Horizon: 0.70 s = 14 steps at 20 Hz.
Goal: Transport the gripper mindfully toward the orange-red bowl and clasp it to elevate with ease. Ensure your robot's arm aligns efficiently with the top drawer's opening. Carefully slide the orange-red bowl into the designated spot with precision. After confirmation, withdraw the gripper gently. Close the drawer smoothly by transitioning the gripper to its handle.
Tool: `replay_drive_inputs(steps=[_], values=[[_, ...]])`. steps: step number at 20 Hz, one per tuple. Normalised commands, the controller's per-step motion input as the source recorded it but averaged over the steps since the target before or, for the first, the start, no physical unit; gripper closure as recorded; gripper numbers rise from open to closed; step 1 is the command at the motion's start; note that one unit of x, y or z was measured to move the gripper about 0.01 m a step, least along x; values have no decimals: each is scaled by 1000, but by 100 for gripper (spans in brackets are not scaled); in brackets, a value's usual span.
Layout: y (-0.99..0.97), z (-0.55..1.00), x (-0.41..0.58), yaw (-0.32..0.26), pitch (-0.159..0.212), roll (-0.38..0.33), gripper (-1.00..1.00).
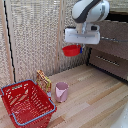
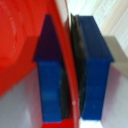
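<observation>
In the exterior view the gripper [image 1: 80, 45] hangs from the white robot's arm [image 1: 91, 11], high above the wooden floor. It is shut on the rim of the orange-red bowl [image 1: 72, 50], which hangs in the air just below the hand. The wrist view shows the two blue fingers [image 2: 49, 75] pinching the thin red rim of the bowl [image 2: 20, 45], so the gripper [image 2: 71, 75] is closed on it. Just to the exterior view's right of the hand is the dark brown top drawer [image 1: 116, 31] with its silver handle [image 1: 116, 41]. I cannot tell how far the drawer is pulled out.
A shorter brown drawer front [image 1: 110, 62] with a similar bar sits below. On the floor stand a pink cup [image 1: 61, 91], a big red plastic basket [image 1: 27, 102] and a yellow-orange snack box [image 1: 43, 80]. A slatted beige wall stands behind them.
</observation>
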Motion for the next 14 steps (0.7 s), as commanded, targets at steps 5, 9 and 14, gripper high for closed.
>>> replay_drive_inputs(steps=[5,9,14], values=[[19,949,189,-69,15,-104,100],[-34,914,231,-47,1,-93,100],[-170,933,282,-65,25,-70,100]])
